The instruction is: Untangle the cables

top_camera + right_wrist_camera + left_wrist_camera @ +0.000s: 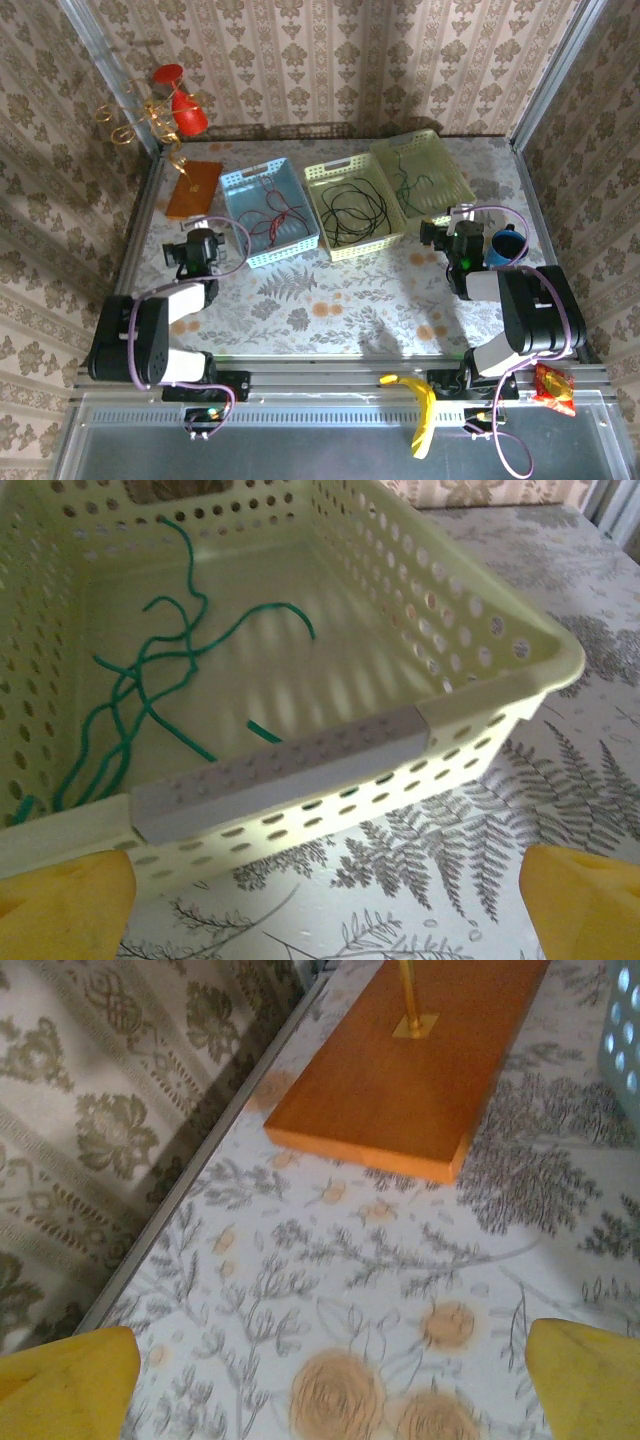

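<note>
Cables lie sorted by colour, each in its own basket at the far side of the table. The red cable point(272, 213) sits in loose loops inside the blue basket point(233, 182). The black cable point(354, 210) is coiled in the cream basket point(318, 173) beside it. The green cable point(407, 176) rests in the yellow-green basket point(458, 180) on the right, and the right wrist view shows its strands sprawled over the basket floor. No strand of one colour appears to cross into another basket, so the separating itself looks done, though each cable loops over itself and fine knots are too small to rule out.

The left gripper point(192, 247) hangs over bare tablecloth near the wooden base point(400, 1080) of a brass stand, with its fingers spread wide and nothing between them. The right gripper point(450, 233) faces the near wall of the yellow-green basket point(280, 768), jaws likewise wide apart and empty, short of the green cable point(140, 670).

Judging from this, little remains beyond drawing both arms back, unless the loops are meant to be straightened further.
</note>
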Robot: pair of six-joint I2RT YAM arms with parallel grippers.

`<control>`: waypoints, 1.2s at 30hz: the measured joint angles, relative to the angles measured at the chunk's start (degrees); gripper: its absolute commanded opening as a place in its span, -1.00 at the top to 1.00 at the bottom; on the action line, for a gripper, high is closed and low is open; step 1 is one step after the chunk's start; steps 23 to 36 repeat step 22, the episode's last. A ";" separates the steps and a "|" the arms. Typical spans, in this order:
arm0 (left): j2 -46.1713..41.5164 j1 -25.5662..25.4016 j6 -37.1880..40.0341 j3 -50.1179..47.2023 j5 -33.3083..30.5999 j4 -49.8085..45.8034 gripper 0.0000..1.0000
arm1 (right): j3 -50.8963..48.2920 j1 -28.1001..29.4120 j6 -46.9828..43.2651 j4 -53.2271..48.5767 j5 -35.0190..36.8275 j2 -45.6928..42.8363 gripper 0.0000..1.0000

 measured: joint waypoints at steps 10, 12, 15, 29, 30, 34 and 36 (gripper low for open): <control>9.31 4.15 2.73 -2.45 14.60 18.12 -1.00 | 0.00 0.02 -0.02 0.61 -0.92 0.00 -1.00; 9.40 4.46 2.71 -2.43 15.69 18.75 -1.00 | 0.00 0.02 -0.02 0.66 -0.94 0.00 -1.00; 9.40 4.46 2.71 -2.43 16.63 19.96 -1.00 | 0.00 0.00 -0.02 0.68 -0.96 0.00 -1.00; 9.42 4.50 2.73 -2.43 17.44 20.70 -1.00 | 0.00 -0.07 -0.02 0.70 -2.01 0.00 -1.00; 9.42 4.50 2.73 -2.43 17.44 20.70 -1.00 | 0.00 -0.07 -0.02 0.70 -2.01 0.00 -1.00; 9.42 4.50 2.73 -2.43 17.44 20.70 -1.00 | 0.00 -0.07 -0.02 0.70 -2.01 0.00 -1.00; 9.42 4.50 2.73 -2.43 17.44 20.70 -1.00 | 0.00 -0.07 -0.02 0.70 -2.01 0.00 -1.00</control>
